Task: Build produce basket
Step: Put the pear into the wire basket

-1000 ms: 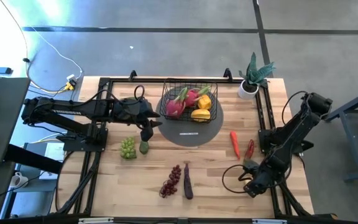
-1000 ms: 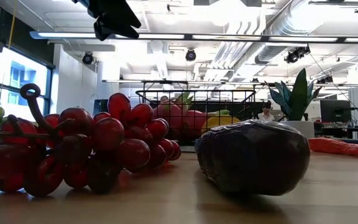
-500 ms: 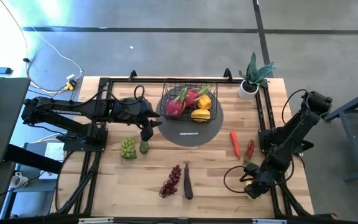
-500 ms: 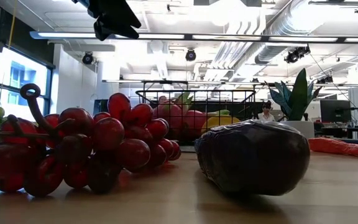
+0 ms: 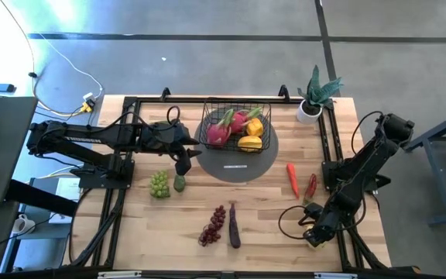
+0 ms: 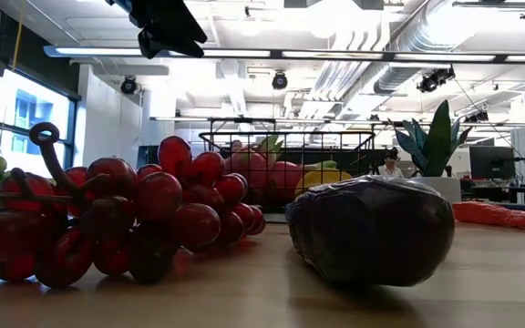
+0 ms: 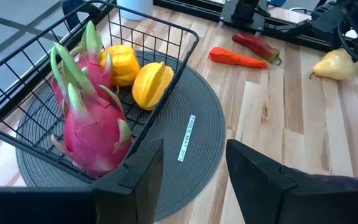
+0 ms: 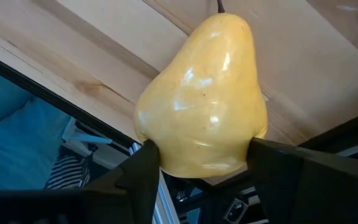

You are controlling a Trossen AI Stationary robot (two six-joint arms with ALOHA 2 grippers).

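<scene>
Here, the right gripper has its two dark fingers pressed on both sides of a yellow pear, so it is grasping the pear at the wide end. The pear is smooth and shiny, and its long axis runs away from the gripper, with the narrow stem end pointing outward over the wooden tabletop. In the high view this gripper is low at the near right corner of the tabletop, well apart from the basket.

The left gripper hangs above the tabletop just beside the basket's left side, with a clear gap between its fingers and nothing between them. In the high view it is beyond and to the right of the green grapes.

The basket is black wire mesh with open grid sides, and it stands on a round grey mat at the far middle of the tabletop. Inside it lie two pink dragon fruits with green tips, and two yellow fruits.

An orange carrot and a red chili lie to the right of the mat, their long axes running roughly from far to near. The red grapes and the purple eggplant lie side by side at the near middle, and the eggplant's long axis also runs from far to near. A potted plant stands at the far right corner.
</scene>
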